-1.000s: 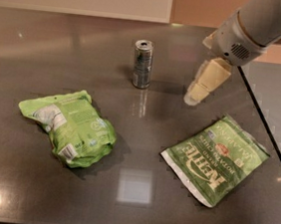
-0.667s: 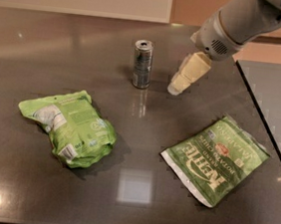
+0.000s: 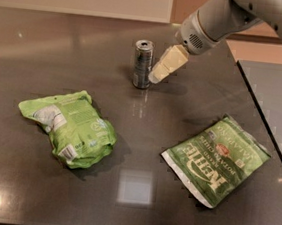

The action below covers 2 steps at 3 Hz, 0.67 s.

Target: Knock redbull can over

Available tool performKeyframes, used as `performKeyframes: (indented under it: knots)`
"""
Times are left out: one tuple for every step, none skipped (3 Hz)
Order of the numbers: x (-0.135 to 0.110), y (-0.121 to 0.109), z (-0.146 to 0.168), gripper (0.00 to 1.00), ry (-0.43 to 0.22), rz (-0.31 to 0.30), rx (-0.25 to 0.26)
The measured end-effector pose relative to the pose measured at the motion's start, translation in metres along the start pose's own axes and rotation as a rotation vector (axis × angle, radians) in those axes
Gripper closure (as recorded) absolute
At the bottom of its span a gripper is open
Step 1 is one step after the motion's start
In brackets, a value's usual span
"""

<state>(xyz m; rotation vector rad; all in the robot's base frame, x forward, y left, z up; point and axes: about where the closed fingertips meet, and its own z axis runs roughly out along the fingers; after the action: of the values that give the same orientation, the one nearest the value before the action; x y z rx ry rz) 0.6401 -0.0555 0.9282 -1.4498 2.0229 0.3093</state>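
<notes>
The redbull can (image 3: 142, 64) is a slim silver-and-blue can with a shiny top. It stands upright on the dark table (image 3: 31, 53), near the back middle. My gripper (image 3: 157, 76) comes down from the upper right on a grey arm. Its cream fingers (image 3: 167, 63) point down and left. Their tips are right beside the can's right side, at or very near touching it. The fingers are wide open and hold nothing.
A crumpled light green snack bag (image 3: 70, 127) lies front left. A flat dark green Kettle chip bag (image 3: 215, 159) lies front right. The table's right edge (image 3: 265, 127) runs diagonally beside a lighter grey surface.
My gripper has moved left across the table, from well right of the can to right beside it. The can still stands upright in the same place.
</notes>
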Motion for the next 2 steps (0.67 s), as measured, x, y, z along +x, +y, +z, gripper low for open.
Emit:
performKeyframes:
  knots:
    - [-0.013, -0.009, 0.018, 0.00, -0.036, 0.023, -0.020]
    - [-0.024, -0.018, 0.031, 0.00, -0.060, 0.036, -0.032]
